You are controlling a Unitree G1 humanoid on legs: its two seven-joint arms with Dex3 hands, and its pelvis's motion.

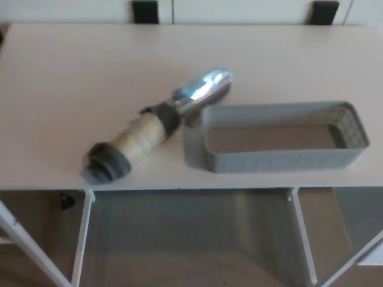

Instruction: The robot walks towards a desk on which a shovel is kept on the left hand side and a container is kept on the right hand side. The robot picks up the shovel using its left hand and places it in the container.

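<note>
Pale and bare, the tabletop (pixel 72 72) fills the upper part of the head view, with a white wall behind it and two dark brackets along the far edge. Below the near edge, white frame legs and a grey floor show through.

The shovel (pixel 158 124) lies flat toward the near left part of the tabletop, set on a diagonal. Its dark butt end sits close to the near edge, the light wooden grip runs up and to the right, and the shiny metal blade points toward the middle of the tabletop. The blade's side appears to touch or nearly touch the far left corner of the container (pixel 275 156), though the blur makes the contact hard to settle.

The container is a grey rectangular basket, open at the top and empty, standing along the near edge on the right side. Placed this way, the handle is offered to the left side and the basket waits just beside it, so the carry should be short.

Neither hand shows anywhere in the view, so I cannot tell whether the fingers are spread or closed, nor how far they are from the handle. The pick-up has not yet begun, by the look of it.
</note>
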